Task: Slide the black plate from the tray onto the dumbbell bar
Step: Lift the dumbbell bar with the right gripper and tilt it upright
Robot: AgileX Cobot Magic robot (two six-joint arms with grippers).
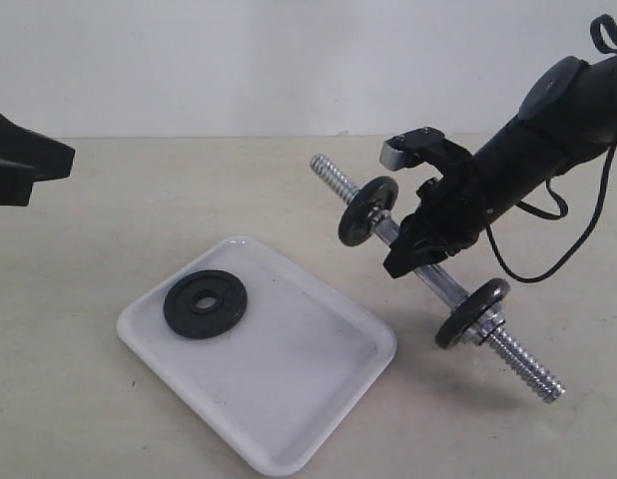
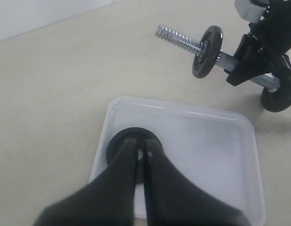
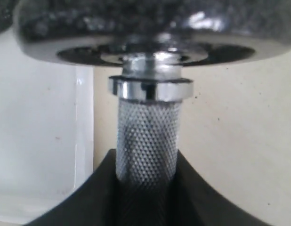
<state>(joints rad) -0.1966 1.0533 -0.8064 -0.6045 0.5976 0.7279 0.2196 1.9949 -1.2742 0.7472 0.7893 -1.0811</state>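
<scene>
The black plate [image 1: 205, 303] lies flat in the far left part of the white tray [image 1: 289, 399]. In the left wrist view my left gripper [image 2: 141, 147] hangs above the plate [image 2: 118, 141], fingers together and holding nothing. Only a black part of the left arm [image 1: 19, 160] shows at the exterior view's left edge. My right gripper [image 1: 418, 244] is shut on the knurled middle of the dumbbell bar [image 1: 440, 281] and holds it tilted above the table, right of the tray. The bar [image 3: 146, 136] runs out from between the right fingers to a disc [image 3: 145, 28].
Two black discs [image 1: 368, 212] [image 1: 471, 312] sit on the bar, one on each side of my right gripper. A threaded end [image 1: 333, 175] points up and away towards the back wall; the other end [image 1: 533, 374] is low near the table. The tray's rim [image 2: 206, 113] lies to the left of the bar.
</scene>
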